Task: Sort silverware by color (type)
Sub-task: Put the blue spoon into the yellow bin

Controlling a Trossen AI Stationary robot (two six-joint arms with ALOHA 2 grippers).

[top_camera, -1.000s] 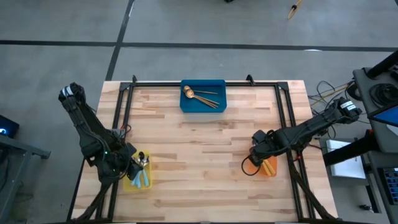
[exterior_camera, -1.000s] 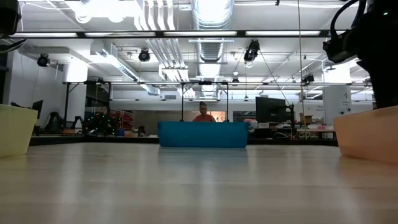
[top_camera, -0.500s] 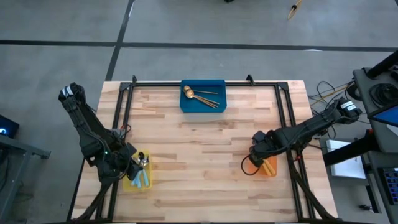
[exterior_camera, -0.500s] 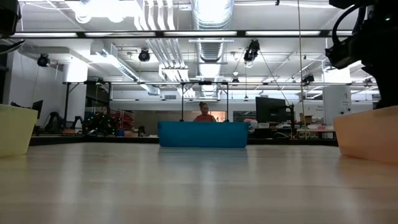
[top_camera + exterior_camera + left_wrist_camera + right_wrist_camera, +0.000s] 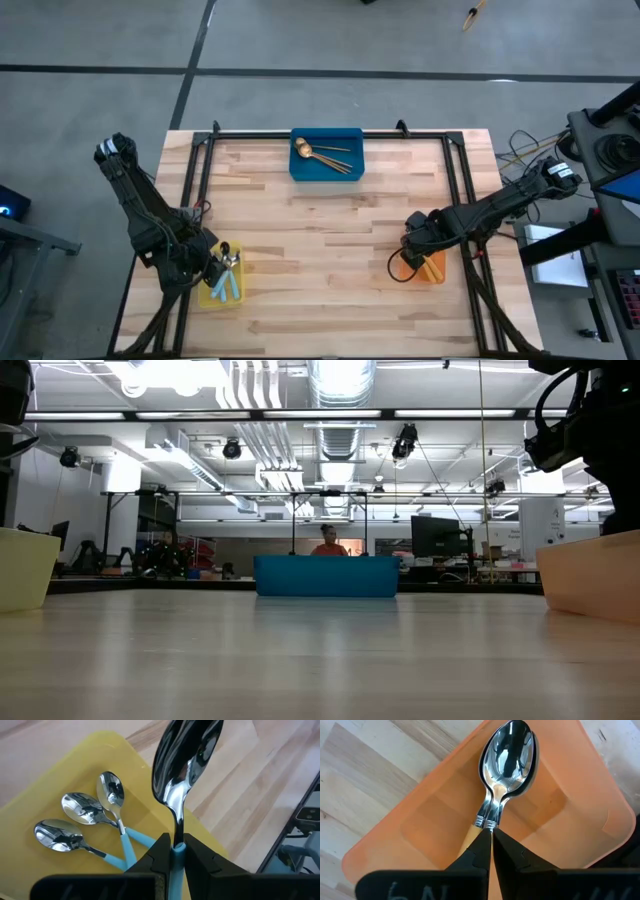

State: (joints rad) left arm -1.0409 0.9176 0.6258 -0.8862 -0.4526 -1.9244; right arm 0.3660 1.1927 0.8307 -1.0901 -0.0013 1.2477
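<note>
My left gripper [image 5: 214,270] hovers over the yellow bin [image 5: 206,293] at the table's near left and is shut on a blue-handled spoon [image 5: 186,755]. Three more blue-handled spoons [image 5: 82,817] lie flat on that bin's floor. My right gripper [image 5: 420,252] is shut over the orange bin [image 5: 433,270] at the near right. Its tips [image 5: 491,836] stand just above the necks of two orange-handled spoons [image 5: 509,757], stacked bowl on bowl on the bin floor. Gold spoons [image 5: 322,156] lie in the blue bin [image 5: 300,170] at the far edge. My left gripper pinches the blue-handled spoon by its light-blue handle [image 5: 177,854], just behind the silver neck, between the two fingers. The spoon is lifted clear above the yellow bin, and its bowl [image 5: 187,750] sticks out past the fingertips. Whether my right gripper touches the stacked spoons, I cannot tell.
Bare wood [image 5: 320,250] lies between the three bins. A black frame [image 5: 455,170] runs along the table's far edge and down both sides. In the low view the yellow bin [image 5: 20,568], blue bin [image 5: 326,575] and orange bin [image 5: 592,575] stand up from the tabletop, with a person [image 5: 326,546] beyond the far edge.
In the low view my right arm has shifted a little toward the table's right edge; its gripper stays over the orange bin.
</note>
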